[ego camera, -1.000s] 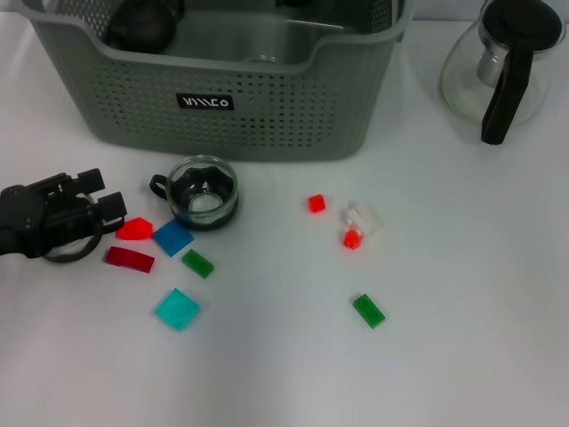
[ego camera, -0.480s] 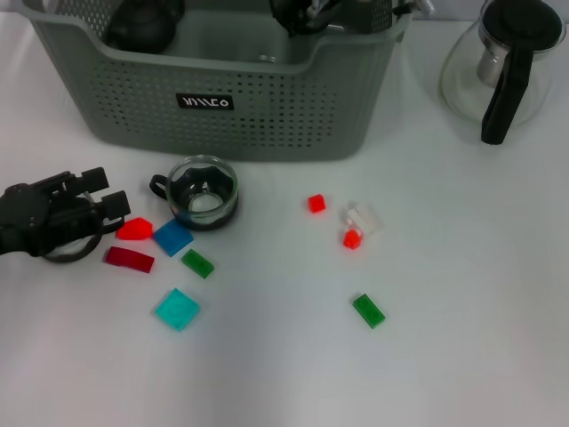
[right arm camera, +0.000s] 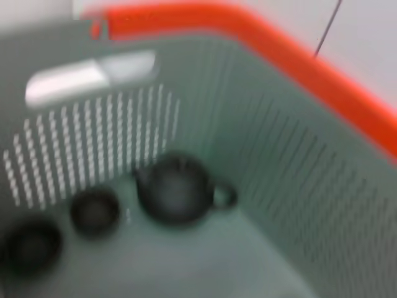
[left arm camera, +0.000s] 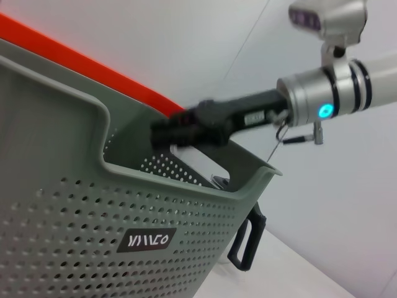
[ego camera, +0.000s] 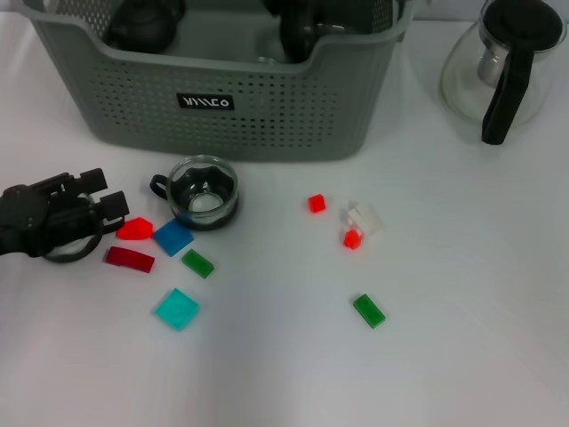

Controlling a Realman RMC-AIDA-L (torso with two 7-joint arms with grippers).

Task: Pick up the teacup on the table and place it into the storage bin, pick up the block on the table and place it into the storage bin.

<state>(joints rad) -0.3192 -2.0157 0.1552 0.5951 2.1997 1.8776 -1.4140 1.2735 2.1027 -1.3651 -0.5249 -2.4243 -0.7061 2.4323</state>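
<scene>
In the grey-green perforated plastic storage bin (ego camera: 222,98): right tool (ego camera: 307,27), grip unreadable. Left tool (ego camera: 102,197) parted, beside the glass teacup (ego camera: 203,191).

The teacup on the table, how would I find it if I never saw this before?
Find the big grey-green storage bin. Just in front of its black label sits the teacup, a small round glass cup with a dark handle. Everything else near it is a flat coloured block.

Glass teapot (ego camera: 502,67), white table (ego camera: 462,356)
</scene>
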